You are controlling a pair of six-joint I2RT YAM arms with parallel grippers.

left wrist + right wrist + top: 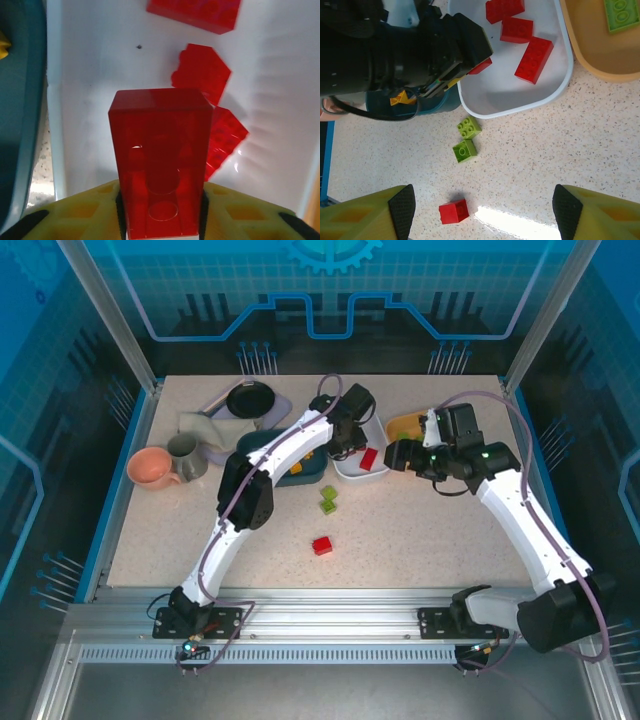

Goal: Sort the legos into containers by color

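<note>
Left gripper (pixel 160 200): my fingers are opening on either side of a red brick (pixel 160 150), which stands on end between them with its hollow underside towards my wrist camera. Directly beyond it is the floor of the white dish (pixel 100 65), with three other reds (pixel 200 72) lying just past and to the right of this one. The teal dish (pixel 20 100) borders the white one on my left, and something yellow (pixel 4 45) shows at its edge. Right gripper (pixel 480 210): fingers wide apart, nothing between them, hanging over the table (pixel 545 150). A loose red (pixel 453 211) lies well off to its left, two greens (pixel 469 127) a little nearer, and the yellow-orange dish (pixel 600 50), holding a green (pixel 621 14), is ahead to the right. Risks, as I judge them: the brick being let go is tall and end-on, so it may strike the reds beneath, tumble, and hop the low wall towards the teal dish. A pad that sticks could drag it out as I lift. My two arms are close together over the dishes, so a careless reach by the right could clip the left. Markings: no brand, label or writing is legible, and any stud lettering is too small to read.
</note>
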